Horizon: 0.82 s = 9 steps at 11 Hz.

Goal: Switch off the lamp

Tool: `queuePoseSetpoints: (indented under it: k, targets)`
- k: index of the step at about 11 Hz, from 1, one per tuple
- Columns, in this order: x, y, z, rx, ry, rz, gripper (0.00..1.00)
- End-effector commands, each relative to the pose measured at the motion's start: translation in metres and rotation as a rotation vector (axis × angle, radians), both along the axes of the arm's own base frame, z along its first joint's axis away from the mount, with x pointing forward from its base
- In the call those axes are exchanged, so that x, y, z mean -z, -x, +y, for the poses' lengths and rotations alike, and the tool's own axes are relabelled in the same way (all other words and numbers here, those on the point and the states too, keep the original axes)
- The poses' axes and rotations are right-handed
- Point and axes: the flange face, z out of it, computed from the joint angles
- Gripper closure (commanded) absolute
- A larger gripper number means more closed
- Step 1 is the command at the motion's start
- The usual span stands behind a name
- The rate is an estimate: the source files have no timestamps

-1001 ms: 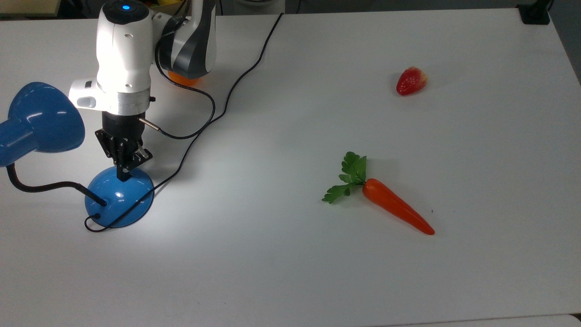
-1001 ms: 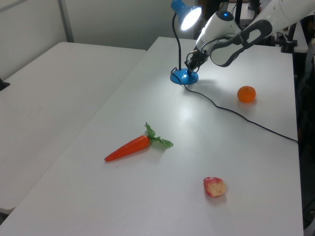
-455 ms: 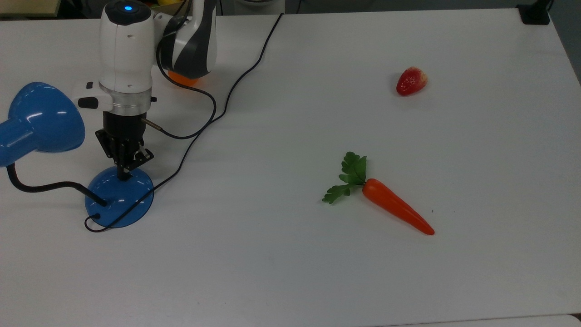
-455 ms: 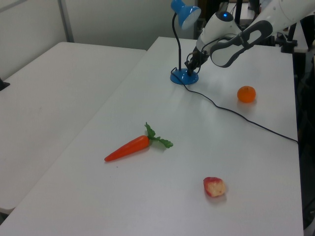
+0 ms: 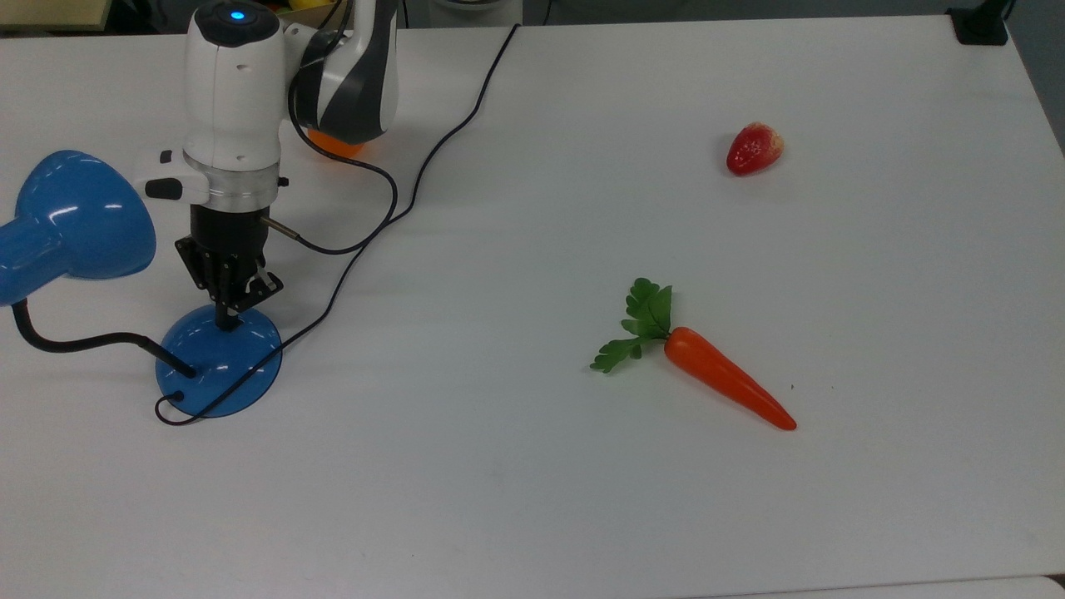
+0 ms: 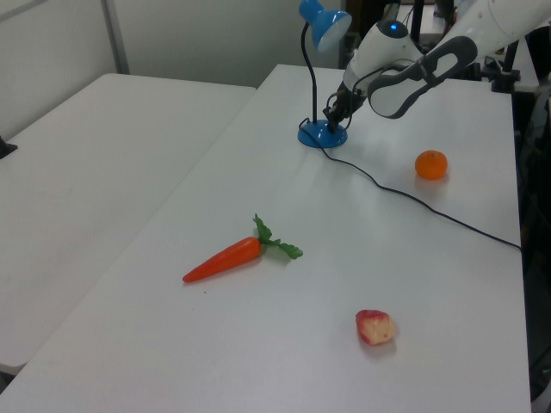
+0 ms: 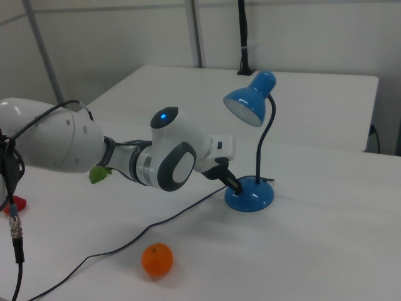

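One lamp [image 5: 218,359] is seen on the white table [image 5: 532,499], at the top view's left: a single blue domed base, a single black bendy neck [image 5: 75,341] and a single blue bell-shaped shade [image 5: 79,215], which appears unlit in the right view [image 7: 245,108]. One black cord [image 5: 399,204] is led from the base across the table towards the far edge in the top view. One robot arm is reached over the table, and its one gripper [image 5: 225,320] is pointed down with its tip set on the upper part of the lamp's base; in the left view the gripper [image 6: 331,120] is found at the base's right, and in the right view the gripper [image 7: 237,187] is pressed against the base's left side. The two fingers are seen drawn close together into a single narrow tip, with nothing held between them. Three pieces of toy food are counted well apart from the lamp: one carrot [image 5: 724,378] with green leaves near the table's middle, one strawberry [image 5: 754,148] beyond it, and one orange [image 6: 430,164], which is partly hidden behind the arm in the top view.
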Motion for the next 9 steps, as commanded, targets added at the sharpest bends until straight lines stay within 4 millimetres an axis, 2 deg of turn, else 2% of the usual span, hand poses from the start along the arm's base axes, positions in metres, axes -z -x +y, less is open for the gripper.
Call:
queuePoseSetpoints:
  k: [1, 6, 9]
  targets:
    - [0.041, 0.017, 0.009, -0.010, 0.008, 0.068, 1.00]
    - [0.046, 0.032, 0.012, -0.036, 0.020, 0.099, 1.00]
    - [0.042, 0.037, 0.009, -0.036, 0.018, 0.077, 1.00]
